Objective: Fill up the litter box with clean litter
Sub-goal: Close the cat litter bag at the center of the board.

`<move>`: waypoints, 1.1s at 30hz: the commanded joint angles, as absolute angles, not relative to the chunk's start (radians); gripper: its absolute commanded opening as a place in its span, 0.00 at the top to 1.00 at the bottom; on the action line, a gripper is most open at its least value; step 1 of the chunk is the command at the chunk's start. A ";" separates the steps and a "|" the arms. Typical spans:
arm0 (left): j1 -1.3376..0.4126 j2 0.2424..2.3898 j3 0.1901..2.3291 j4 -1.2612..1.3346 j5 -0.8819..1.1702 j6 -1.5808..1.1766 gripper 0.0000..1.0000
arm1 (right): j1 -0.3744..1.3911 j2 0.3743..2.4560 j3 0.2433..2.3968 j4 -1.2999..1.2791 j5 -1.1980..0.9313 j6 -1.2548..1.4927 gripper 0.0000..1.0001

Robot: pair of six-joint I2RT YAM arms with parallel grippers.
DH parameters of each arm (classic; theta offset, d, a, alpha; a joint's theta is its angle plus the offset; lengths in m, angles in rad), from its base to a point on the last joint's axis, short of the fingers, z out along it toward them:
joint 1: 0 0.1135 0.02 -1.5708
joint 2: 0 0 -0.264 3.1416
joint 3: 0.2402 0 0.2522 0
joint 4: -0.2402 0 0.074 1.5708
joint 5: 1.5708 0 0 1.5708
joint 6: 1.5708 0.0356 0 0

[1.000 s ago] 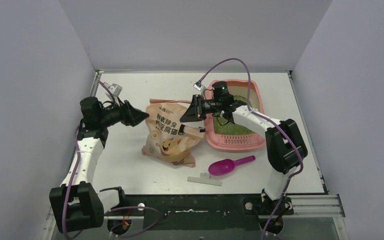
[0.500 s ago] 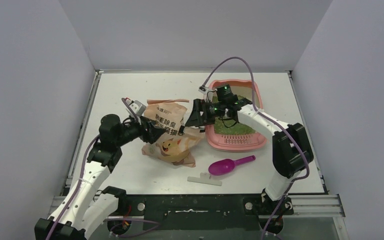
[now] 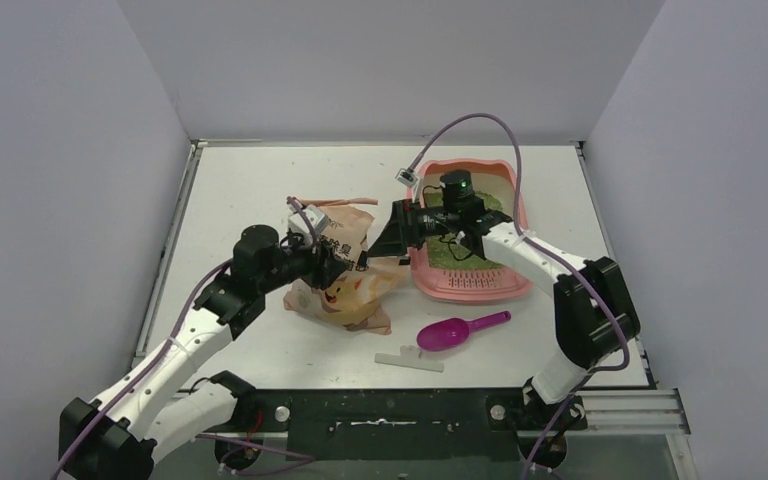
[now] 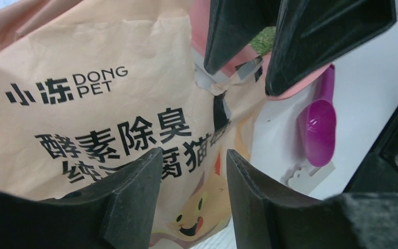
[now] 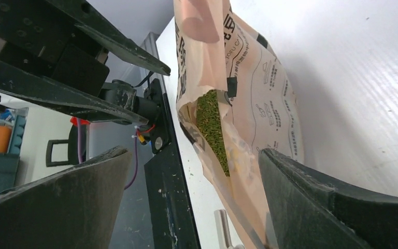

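The pink litter box (image 3: 480, 290) sits right of centre, with green litter (image 3: 465, 260) spread inside. A tan litter bag (image 3: 345, 295) stands upright to the left of the box; more litter (image 5: 210, 124) shows through its torn mouth. My right gripper (image 3: 375, 245) hovers at the bag's right edge. Its jaws (image 5: 194, 151) stand wide open, and the bag's edge runs beside one finger without being pinched. My left gripper (image 3: 343, 265) is over the bag's printed face, open (image 4: 194, 171) with nothing between its fingers.
A magenta scoop (image 3: 460, 328) lies in front of the litter box, and a small white clip (image 3: 410, 358) rests near the table's front edge. The scoop (image 4: 318, 124) also shows in the left wrist view. Grey walls enclose the table on three sides.
My left arm has swung from the table's left side across to the bag. My right gripper has opened wide and let go of the bag's right side.
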State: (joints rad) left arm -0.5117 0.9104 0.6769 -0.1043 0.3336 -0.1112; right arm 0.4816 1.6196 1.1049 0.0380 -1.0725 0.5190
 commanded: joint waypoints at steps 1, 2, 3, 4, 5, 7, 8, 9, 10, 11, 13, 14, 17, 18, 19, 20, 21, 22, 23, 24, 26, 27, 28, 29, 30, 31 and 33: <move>-0.529 0.976 0.794 -0.142 0.242 -0.062 0.59 | 0.528 1.689 1.200 -0.060 -1.091 0.393 0.00; -0.530 0.994 0.811 -0.162 0.232 -0.058 0.61 | 0.536 1.707 1.214 -0.100 -1.093 0.365 0.00; -0.531 1.012 0.824 -0.176 0.226 -0.055 0.63 | 0.543 1.718 1.222 -0.121 -1.100 0.343 0.00; -0.532 1.024 0.832 -0.182 0.224 -0.049 0.65 | 0.547 1.723 1.221 -0.127 -1.106 0.335 0.00; -0.533 1.036 0.837 -0.187 0.227 -0.045 0.67 | 0.553 1.724 1.218 -0.128 -1.111 0.331 0.00; -0.534 1.051 0.846 -0.202 0.229 -0.041 0.70 | 0.558 1.727 1.216 -0.123 -1.150 0.345 0.01; -0.534 1.055 0.847 -0.205 0.229 -0.041 0.71 | 0.563 1.730 1.218 -0.119 -1.181 0.352 0.02; -0.534 1.058 0.843 -0.204 0.230 -0.044 0.72 | 0.570 1.733 1.223 -0.122 -1.200 0.357 0.04; -0.534 1.061 0.839 -0.199 0.232 -0.044 0.73 | 0.575 1.738 1.228 -0.132 -1.213 0.361 0.07; -0.534 1.066 0.836 -0.195 0.237 -0.044 0.74 | 0.581 1.741 1.229 -0.132 -1.227 0.373 0.10; -0.534 1.078 0.835 -0.196 0.247 -0.046 0.75 | 0.589 1.742 1.222 -0.108 -1.247 0.409 0.19; -0.534 1.085 0.834 -0.195 0.256 -0.047 0.75 | 0.593 1.739 1.213 -0.092 -1.246 0.425 0.24; -0.534 1.103 0.828 -0.187 0.256 -0.052 0.76 | 0.594 1.738 1.195 -0.052 -1.237 0.476 0.42; -0.534 1.106 0.824 -0.177 0.251 -0.054 0.76 | 0.591 1.744 1.197 -0.062 -1.234 0.478 0.48; -0.534 1.109 0.820 -0.165 0.248 -0.054 0.76 | 0.588 1.748 1.196 -0.062 -1.230 0.483 0.53; -0.534 1.113 0.819 -0.154 0.245 -0.053 0.76 | 0.585 1.751 1.193 -0.055 -1.226 0.495 0.59; -0.534 1.118 0.822 -0.147 0.243 -0.049 0.76 | 0.581 1.754 1.187 -0.037 -1.225 0.515 0.62; -0.534 1.124 0.828 -0.142 0.240 -0.042 0.76 | 0.576 1.756 1.178 0.002 -1.228 0.546 0.67; -0.534 1.132 0.836 -0.139 0.239 -0.036 0.74 | 0.570 1.756 1.166 0.044 -1.229 0.585 0.71; -0.534 1.140 0.845 -0.137 0.239 -0.029 0.72 | 0.560 1.755 1.155 0.078 -1.224 0.617 0.73; -0.534 1.160 0.868 -0.144 0.245 -0.007 0.69 | 0.538 1.757 1.144 0.093 -1.206 0.656 0.81; -0.532 1.172 0.882 -0.153 0.245 0.008 0.66 | 0.523 1.756 1.138 0.095 -1.191 0.664 0.85; -0.531 1.183 0.896 -0.168 0.241 0.028 0.64 | 0.506 1.752 1.129 0.094 -1.170 0.670 0.88; -0.529 1.195 0.911 -0.187 0.237 0.043 0.61 | 0.487 1.749 1.122 0.084 -1.148 0.673 0.91; -0.526 1.204 0.925 -0.205 0.234 0.057 0.58 | 0.471 1.747 1.121 0.061 -1.112 0.669 0.91; -0.522 1.213 0.936 -0.220 0.232 0.068 0.55 | 0.459 1.744 1.127 0.018 -1.085 0.645 0.90; -0.512 1.227 0.953 -0.240 0.235 0.085 0.51 | 0.453 1.737 1.159 -0.111 -1.025 0.564 0.81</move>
State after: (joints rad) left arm -0.5289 1.2037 0.8799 -0.2119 0.2428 0.0143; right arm 0.4774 1.7485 1.1255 0.0025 -1.1191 0.6224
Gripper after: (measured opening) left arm 0.456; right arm 0.113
